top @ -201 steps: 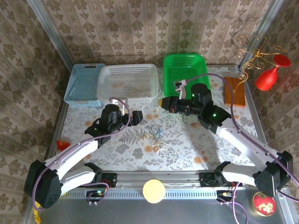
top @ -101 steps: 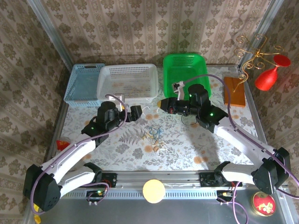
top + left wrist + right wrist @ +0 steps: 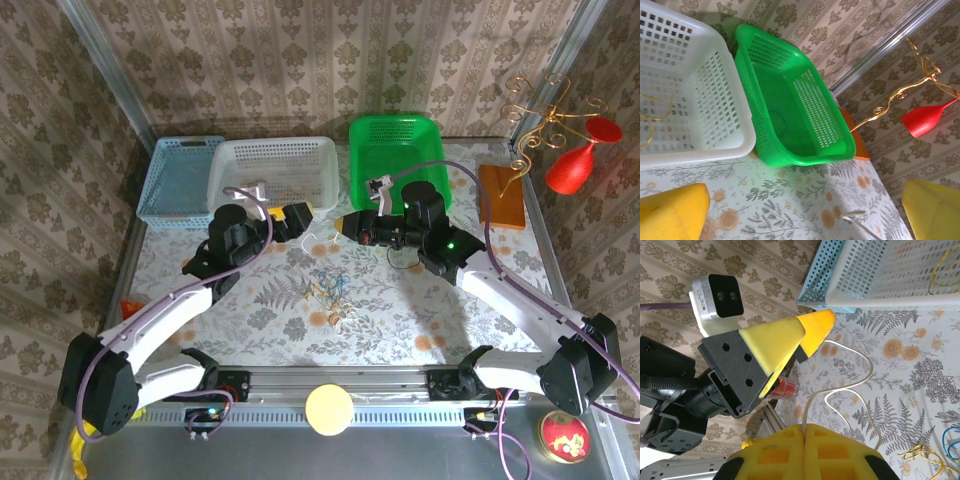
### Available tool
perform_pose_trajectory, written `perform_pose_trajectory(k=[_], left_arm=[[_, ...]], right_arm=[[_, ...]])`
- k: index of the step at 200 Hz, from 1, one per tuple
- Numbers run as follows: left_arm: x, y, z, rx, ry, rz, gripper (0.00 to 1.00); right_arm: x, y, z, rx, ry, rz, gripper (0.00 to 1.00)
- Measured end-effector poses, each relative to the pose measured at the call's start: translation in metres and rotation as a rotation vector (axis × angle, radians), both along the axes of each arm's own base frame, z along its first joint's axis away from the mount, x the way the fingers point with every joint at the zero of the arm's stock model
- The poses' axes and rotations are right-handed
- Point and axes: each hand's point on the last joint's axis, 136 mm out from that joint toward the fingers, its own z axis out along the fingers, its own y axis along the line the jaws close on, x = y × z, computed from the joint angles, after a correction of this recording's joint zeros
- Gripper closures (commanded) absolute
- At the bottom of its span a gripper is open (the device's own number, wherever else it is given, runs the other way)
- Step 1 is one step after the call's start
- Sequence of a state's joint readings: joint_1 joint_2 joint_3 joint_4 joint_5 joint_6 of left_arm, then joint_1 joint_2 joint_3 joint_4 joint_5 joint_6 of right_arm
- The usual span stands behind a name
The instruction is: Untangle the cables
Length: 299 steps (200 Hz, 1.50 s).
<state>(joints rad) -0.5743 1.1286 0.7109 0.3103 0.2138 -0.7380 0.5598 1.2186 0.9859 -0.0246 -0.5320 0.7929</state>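
A small clump of thin cables (image 3: 330,290), yellowish and blue strands (image 3: 926,454), lies on the floral table in the middle. One pale cable (image 3: 860,382) hangs apart from it and runs up into my right gripper (image 3: 804,429), which is shut on it; in the top view that gripper (image 3: 345,224) hovers in front of the green basket. My left gripper (image 3: 300,222) stands open just to its left, near the white basket's front corner. In the left wrist view the open left gripper (image 3: 805,212) has only table between its fingers, with the pale cable's end (image 3: 856,216) low in the gap.
Blue basket (image 3: 180,180), white basket (image 3: 270,150) with a thin yellow cord (image 3: 655,116) inside, and green basket (image 3: 395,130) line the far edge. An orange block (image 3: 500,195), gold curly wire stand (image 3: 535,125) and red glass (image 3: 572,168) stand at the far right.
My left arm has risen and moved farther back, its open gripper still close to the right gripper. The right gripper, still shut on the pale cable, has stayed put.
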Motion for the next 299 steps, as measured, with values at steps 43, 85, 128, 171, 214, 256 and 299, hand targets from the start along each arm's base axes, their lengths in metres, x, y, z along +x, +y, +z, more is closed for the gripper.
perform_pose_trajectory(k=[43, 85, 128, 171, 214, 256, 299], left_arm=[[0.008, -0.011, -0.003, -0.055, 0.023, -0.019, 0.12], [0.007, -0.023, -0.003, -0.086, 0.025, -0.046, 0.21], [0.004, -0.036, -0.008, -0.099, 0.037, -0.075, 0.48], [0.008, -0.041, -0.009, -0.122, 0.035, -0.078, 1.00], [0.014, -0.044, 0.005, -0.138, 0.011, -0.082, 1.00], [0.031, -0.032, 0.049, -0.161, -0.070, -0.073, 1.00], [0.064, 0.025, 0.109, -0.112, -0.187, 0.023, 1.00]], right_arm=[[0.000, 0.000, 0.001, 0.003, 0.000, -0.001, 1.00], [0.001, 0.001, 0.004, 0.012, -0.013, -0.001, 1.00], [0.001, 0.001, 0.005, 0.013, -0.015, -0.001, 1.00], [0.001, 0.000, -0.002, 0.012, 0.003, -0.004, 1.00], [-0.004, -0.003, -0.034, -0.015, 0.061, -0.009, 0.98], [-0.012, -0.010, -0.080, -0.057, 0.148, -0.031, 0.55], [-0.016, -0.019, -0.096, -0.080, 0.170, -0.062, 0.41]])
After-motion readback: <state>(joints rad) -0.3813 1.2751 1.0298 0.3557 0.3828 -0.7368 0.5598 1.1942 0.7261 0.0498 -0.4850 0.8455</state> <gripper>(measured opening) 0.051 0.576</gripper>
